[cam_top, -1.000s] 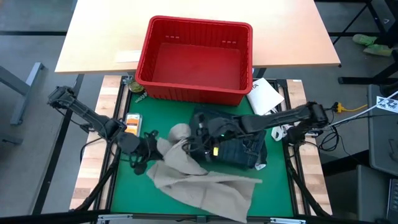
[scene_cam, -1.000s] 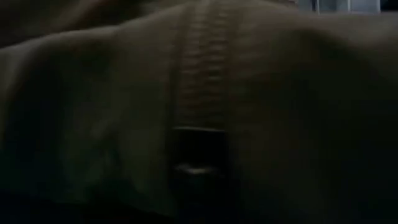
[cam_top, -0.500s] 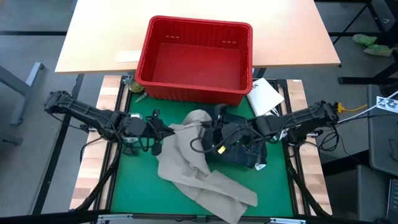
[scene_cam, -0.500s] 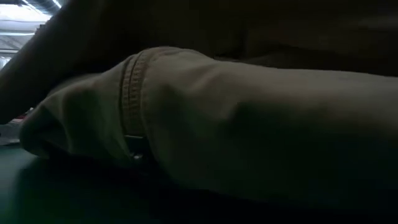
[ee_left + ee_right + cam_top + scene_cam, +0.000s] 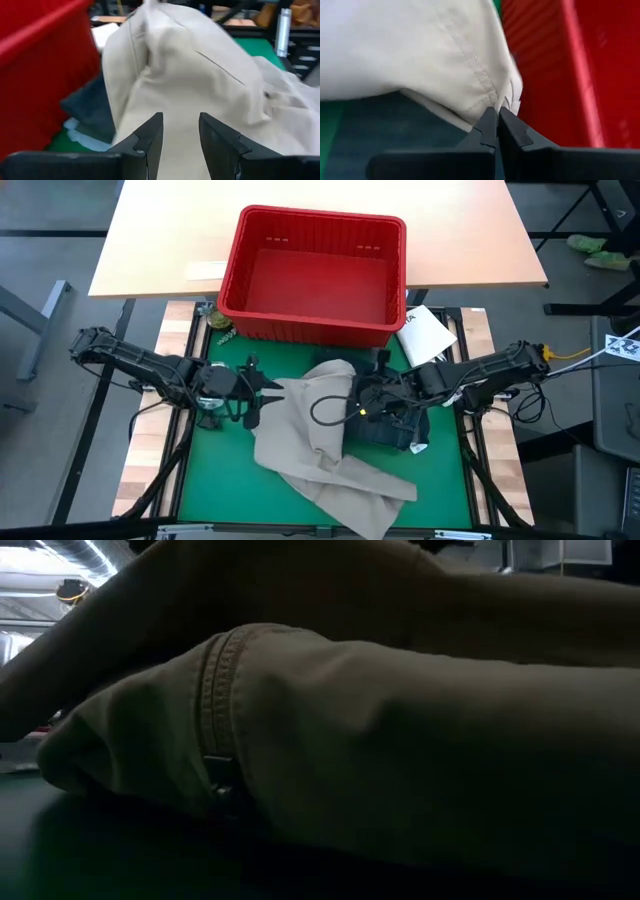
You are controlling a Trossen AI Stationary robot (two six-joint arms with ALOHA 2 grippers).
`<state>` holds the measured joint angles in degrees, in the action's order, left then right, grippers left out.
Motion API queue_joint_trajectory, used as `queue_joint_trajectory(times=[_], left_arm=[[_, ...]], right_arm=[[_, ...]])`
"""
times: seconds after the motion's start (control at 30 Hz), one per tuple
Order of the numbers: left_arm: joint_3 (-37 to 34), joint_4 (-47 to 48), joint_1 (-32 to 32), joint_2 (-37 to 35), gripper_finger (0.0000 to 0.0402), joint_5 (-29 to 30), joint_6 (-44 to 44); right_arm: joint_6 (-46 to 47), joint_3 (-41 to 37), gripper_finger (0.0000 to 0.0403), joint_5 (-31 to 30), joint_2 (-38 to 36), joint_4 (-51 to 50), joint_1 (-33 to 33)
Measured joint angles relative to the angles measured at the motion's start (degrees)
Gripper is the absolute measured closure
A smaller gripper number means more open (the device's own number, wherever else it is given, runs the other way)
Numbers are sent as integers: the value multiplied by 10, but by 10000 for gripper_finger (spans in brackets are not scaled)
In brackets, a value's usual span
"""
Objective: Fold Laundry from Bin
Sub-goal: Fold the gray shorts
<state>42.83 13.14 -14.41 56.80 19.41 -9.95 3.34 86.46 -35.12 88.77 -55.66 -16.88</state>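
Khaki trousers [image 5: 380, 770] fill your low view, hiding both arms; the jeans [image 5: 395, 425] are mostly buried beneath the right gripper [image 5: 352, 388].

The left gripper [image 5: 180, 145] stands parted and empty before rumpled tan khaki trousers [image 5: 195, 85]; dark blue denim jeans [image 5: 92, 105] lie between them and the bright red plastic bin [image 5: 45, 65].

- A green mat [image 5: 210, 480] covers the work surface in front of me, with bare wooden strips [image 5: 140, 470] along its left and right edges.
- A white flat packet [image 5: 425, 333] lies at the mat's far right corner.
- A light wooden tabletop [image 5: 160, 240] stands beyond the mat's far edge.
- A pale slip of paper [image 5: 205, 271] lies on that tabletop near its left edge.
- A small orange object [image 5: 212, 370] sits by the mat's left edge.
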Motion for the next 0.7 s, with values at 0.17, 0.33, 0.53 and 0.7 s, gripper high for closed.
queue_joint_trajectory(times=[0.17,0.33,0.53,0.7], left_arm=[[0,21,0,0,281,-65,-10],[0,31,-9,14,281,-170,-58],[0,32,-61,57,281,-203,-80],[0,50,-113,95,282,-206,-120]], right_arm=[[85,0,401,48,-4,-76,0],[87,5,400,75,-7,-72,0],[83,12,400,77,-9,-70,0],[82,12,400,92,-9,-72,0]])
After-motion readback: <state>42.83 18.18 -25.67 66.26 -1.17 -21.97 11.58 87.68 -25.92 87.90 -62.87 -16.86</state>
